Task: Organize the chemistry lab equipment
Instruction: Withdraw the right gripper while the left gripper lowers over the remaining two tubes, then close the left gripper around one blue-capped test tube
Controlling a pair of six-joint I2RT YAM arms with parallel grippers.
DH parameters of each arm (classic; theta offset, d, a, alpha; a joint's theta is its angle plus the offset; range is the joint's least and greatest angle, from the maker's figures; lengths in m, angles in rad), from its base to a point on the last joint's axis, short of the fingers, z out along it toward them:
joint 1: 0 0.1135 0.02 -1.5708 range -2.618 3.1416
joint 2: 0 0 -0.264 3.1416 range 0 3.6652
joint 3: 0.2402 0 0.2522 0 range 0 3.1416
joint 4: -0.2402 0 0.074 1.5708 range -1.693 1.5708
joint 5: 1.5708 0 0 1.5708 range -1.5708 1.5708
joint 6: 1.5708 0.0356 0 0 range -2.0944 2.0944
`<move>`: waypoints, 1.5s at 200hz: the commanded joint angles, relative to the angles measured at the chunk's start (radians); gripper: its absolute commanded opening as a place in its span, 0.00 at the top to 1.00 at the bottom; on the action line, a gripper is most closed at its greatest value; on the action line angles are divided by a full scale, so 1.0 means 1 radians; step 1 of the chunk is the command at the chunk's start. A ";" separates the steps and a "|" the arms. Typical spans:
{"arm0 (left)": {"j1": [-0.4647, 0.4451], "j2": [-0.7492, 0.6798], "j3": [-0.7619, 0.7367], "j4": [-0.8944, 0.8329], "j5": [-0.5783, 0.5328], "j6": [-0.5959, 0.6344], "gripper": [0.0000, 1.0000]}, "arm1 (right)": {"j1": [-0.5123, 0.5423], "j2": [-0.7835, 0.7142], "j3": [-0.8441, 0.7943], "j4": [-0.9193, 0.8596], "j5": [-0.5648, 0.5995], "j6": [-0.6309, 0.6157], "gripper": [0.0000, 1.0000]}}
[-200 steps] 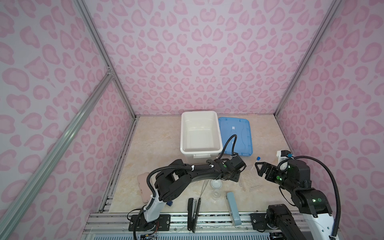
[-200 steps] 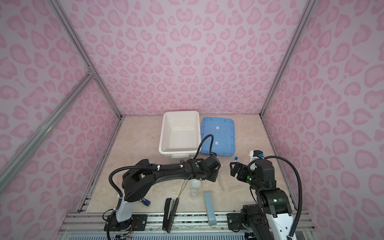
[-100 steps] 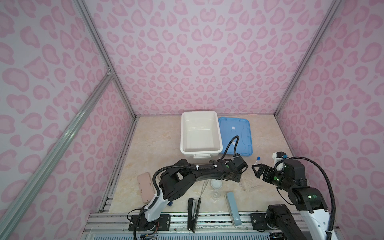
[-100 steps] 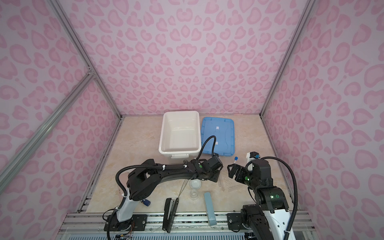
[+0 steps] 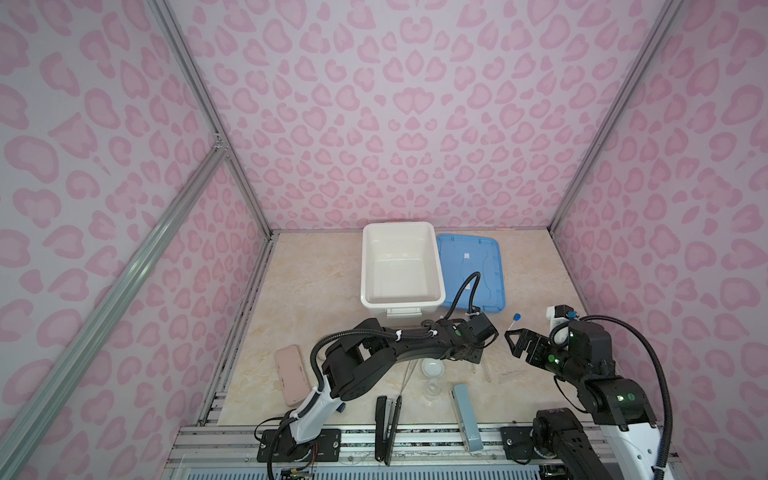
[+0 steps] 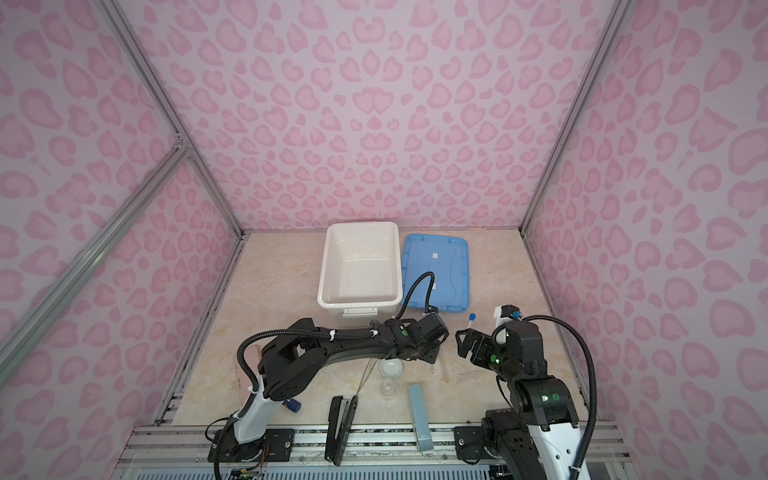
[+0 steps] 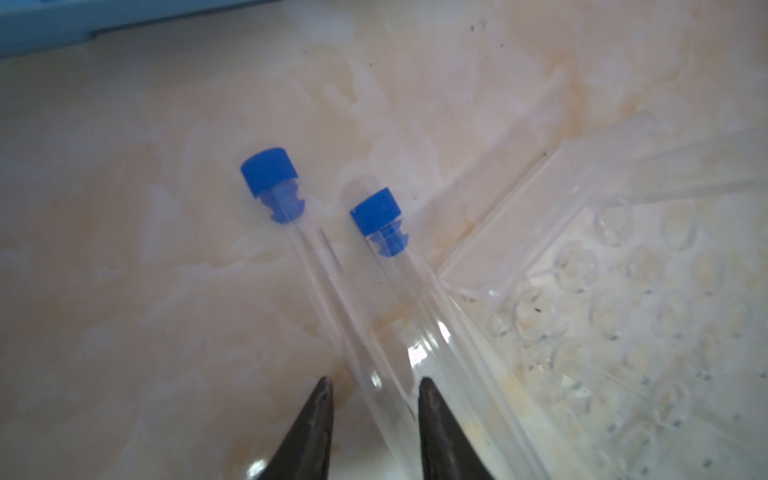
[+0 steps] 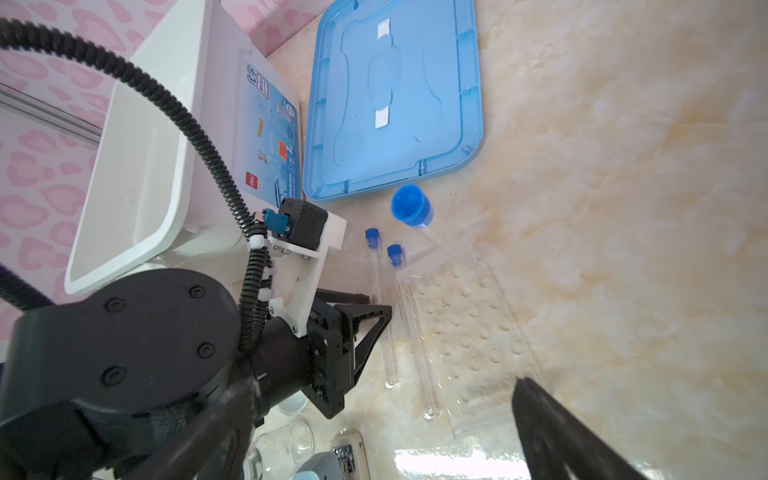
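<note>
Right pincer (image 5: pixel 514 344) has barely moved; wide open, empty. Top views: marbled worktop (image 5: pixel 299 291), pink-patterned walls (image 5: pixel 395 104), white bin (image 6: pixel 328 266) beside blue lid (image 6: pixel 436 266). Left wrist: left pincer (image 7: pixel 376 395) narrowed, straddling one blue-capped tube (image 7: pixel 332 299) lying on worktop, gap on one side, not clamped; clear rack (image 7: pixel 623 311) just beside. Right wrist: third tube (image 8: pixel 411 205) near the lid's corner, cap raised.

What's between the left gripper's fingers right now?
One blue-capped tube lies between the left gripper's fingers; the second tube sits outside them. The left wrist view shows it.
</note>
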 commanded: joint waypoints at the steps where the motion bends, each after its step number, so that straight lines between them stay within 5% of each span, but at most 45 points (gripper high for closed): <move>1: 0.002 0.000 0.011 -0.162 -0.021 0.002 0.63 | 0.001 0.000 -0.001 0.018 0.004 0.002 0.02; 40: 0.000 -0.042 -0.031 -0.181 0.004 0.016 0.63 | 0.002 0.011 0.001 0.013 0.003 0.002 0.02; 51: 0.001 -0.032 -0.023 -0.186 0.029 0.018 0.73 | 0.002 0.008 0.000 0.018 0.005 0.003 0.02; 213: 0.011 0.048 0.054 -0.304 0.015 0.063 0.77 | 0.001 -0.023 -0.006 0.038 0.028 0.008 0.02; 258: 0.010 0.015 0.027 -0.266 -0.021 0.069 0.82 | 0.001 0.002 -0.006 0.053 0.035 0.004 0.03; 300: 0.016 -0.090 -0.083 -0.060 -0.025 0.118 0.85 | 0.001 -0.001 0.005 0.061 0.023 0.008 0.03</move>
